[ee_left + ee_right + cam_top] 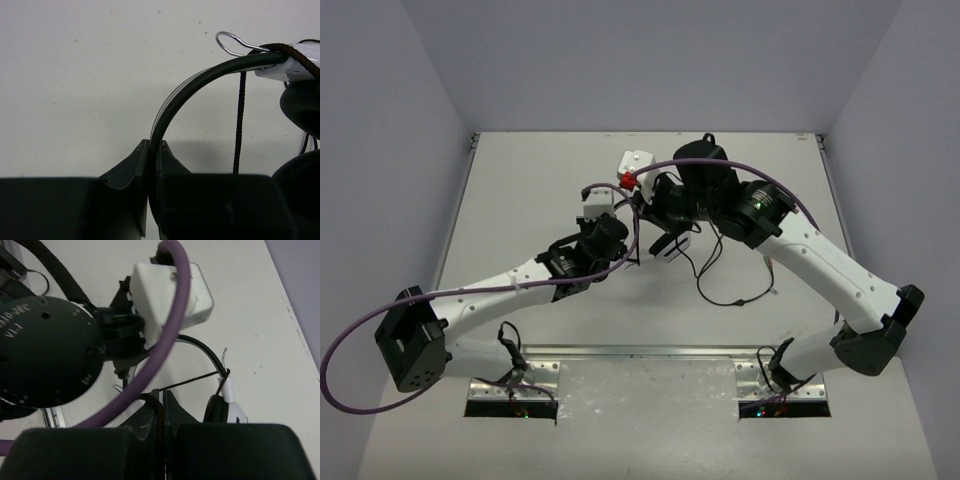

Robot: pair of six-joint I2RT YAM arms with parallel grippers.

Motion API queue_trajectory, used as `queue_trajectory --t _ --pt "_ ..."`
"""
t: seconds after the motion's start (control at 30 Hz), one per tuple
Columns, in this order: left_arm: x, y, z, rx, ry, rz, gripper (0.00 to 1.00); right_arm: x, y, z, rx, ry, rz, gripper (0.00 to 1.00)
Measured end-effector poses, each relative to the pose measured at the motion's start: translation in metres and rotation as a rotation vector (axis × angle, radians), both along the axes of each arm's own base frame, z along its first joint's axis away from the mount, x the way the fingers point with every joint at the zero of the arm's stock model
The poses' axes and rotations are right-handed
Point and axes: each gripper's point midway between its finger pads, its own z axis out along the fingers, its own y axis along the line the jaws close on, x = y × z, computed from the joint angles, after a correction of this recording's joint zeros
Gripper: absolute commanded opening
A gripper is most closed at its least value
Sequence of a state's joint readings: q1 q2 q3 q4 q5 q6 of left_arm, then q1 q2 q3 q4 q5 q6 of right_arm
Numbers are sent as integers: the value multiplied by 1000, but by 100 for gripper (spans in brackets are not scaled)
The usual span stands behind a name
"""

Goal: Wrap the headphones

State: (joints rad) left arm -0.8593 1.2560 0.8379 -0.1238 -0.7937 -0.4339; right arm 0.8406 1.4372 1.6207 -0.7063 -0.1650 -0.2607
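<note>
Headphones (pixel 670 247) are mid-surface (pixel 520 200) between both arms. Left claw (pixel 152 147) pinches the thin headband (pixel 200 82), which looks springy but stiff enough to hold by. Right claw (pixel 161 395) is clamped on the cable (pixel 190 381), which looks light, floppy and tangle-prone.

upside-down embossed letters on black joint housing (pixel 47 347), possibly "yta", blurred.

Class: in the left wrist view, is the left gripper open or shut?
Shut on the headphones: the left gripper pinches their thin black headband, which arcs up from between its fingers with no gap.
</note>
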Motion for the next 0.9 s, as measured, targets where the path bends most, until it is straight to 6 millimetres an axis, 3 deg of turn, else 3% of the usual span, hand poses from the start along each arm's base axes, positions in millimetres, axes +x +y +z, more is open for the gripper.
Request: queue_trajectory --t 0.17,0.33,0.53,0.63,0.73,0.9 --pt "-1 4 7 25 30 34 0 -14 9 4 81 31 37 1" --pt "-1 1 9 15 14 14 0 -12 4 13 96 14 7 1" --pt "-19 2 6 -96 -92 -107 0 18 -11 14 32 -4 -96 2" --pt "-22 3 16 -124 -153 -143 0 37 -22 8 -23 -9 -144 9" --pt "-24 4 15 -95 -173 -176 0 55 -24 13 -66 -64 -172 2" --pt "-29 6 18 -37 -206 -206 1 72 -41 2 -203 -149 -215 1"
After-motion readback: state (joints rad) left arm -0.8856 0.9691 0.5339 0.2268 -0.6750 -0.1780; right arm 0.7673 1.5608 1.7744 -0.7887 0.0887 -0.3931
